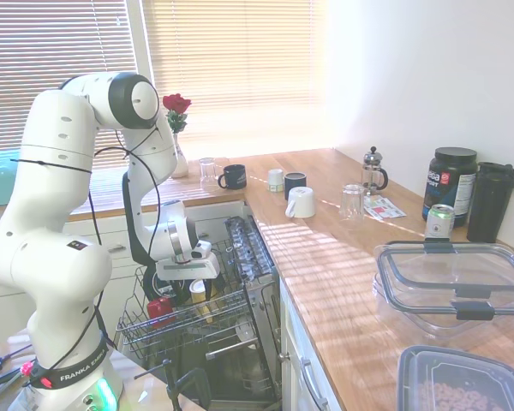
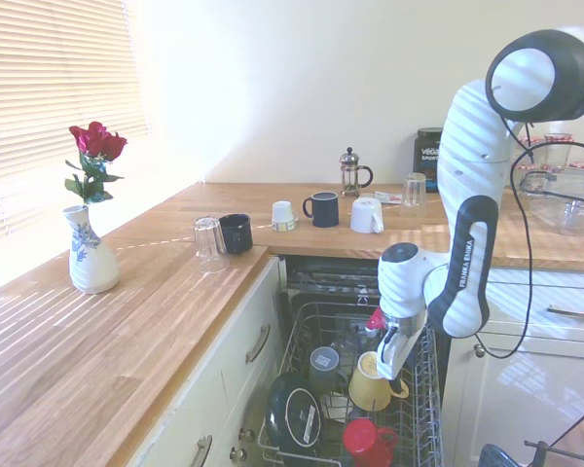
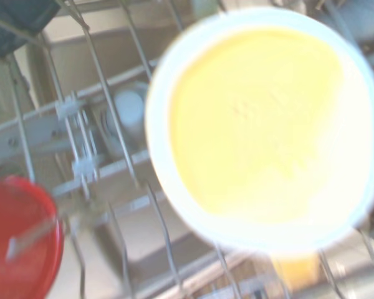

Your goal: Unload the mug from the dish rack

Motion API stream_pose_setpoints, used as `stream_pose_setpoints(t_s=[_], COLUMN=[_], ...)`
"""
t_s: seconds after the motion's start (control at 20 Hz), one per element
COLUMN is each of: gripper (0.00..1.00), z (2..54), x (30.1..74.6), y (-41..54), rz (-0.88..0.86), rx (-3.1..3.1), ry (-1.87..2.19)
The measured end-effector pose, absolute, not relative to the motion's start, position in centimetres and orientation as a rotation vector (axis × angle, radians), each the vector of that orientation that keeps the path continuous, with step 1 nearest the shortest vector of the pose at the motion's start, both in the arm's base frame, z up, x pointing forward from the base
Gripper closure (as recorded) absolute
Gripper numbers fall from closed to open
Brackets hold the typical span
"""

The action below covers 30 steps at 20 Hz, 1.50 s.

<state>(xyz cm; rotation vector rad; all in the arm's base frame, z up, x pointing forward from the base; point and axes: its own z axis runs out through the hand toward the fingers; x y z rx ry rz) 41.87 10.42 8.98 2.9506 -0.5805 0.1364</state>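
Observation:
The yellow mug (image 2: pixel 368 387) stands upside down in the dish rack (image 2: pixel 420 428), which is pulled out of the open dishwasher. My gripper (image 2: pixel 384 362) hangs low inside the rack, right over the mug and against its upper edge. In the wrist view the mug's yellow base with its pale rim (image 3: pixel 262 124) fills most of the picture, blurred, with grey rack tines (image 3: pixel 75 118) around it. From the first exterior view only a sliver of the mug (image 1: pixel 198 292) shows under the gripper (image 1: pixel 191 278), inside the rack (image 1: pixel 146 334).
A red cup (image 2: pixel 367 440) sits nearer the rack's front, a dark grey mug (image 2: pixel 323 368) and a black round item (image 2: pixel 294 413) beside the yellow one. The wooden counter (image 2: pixel 156 311) carries mugs, two glasses (image 2: pixel 208 241), a French press (image 2: pixel 349 173) and a vase (image 2: pixel 88 255).

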Motion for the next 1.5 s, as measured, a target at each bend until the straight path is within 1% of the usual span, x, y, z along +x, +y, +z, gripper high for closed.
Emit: stream_pose_setpoints(t_s=[0.15,0.4,0.45,0.7,1.5], gripper=[0.00,0.00,1.00,1.00,1.00], z=[7.0,4.7,4.3,3.2,3.2], x=[43.5,45.0,45.1,45.7,45.6], y=[9.8,9.1,9.1,9.0,8.8], rz=[0.156,0.165,0.157,0.134,0.093], rx=[2.923,2.900,2.896,2.883,2.962], ry=[-0.559,-0.523,-0.512,-0.498,-0.457])
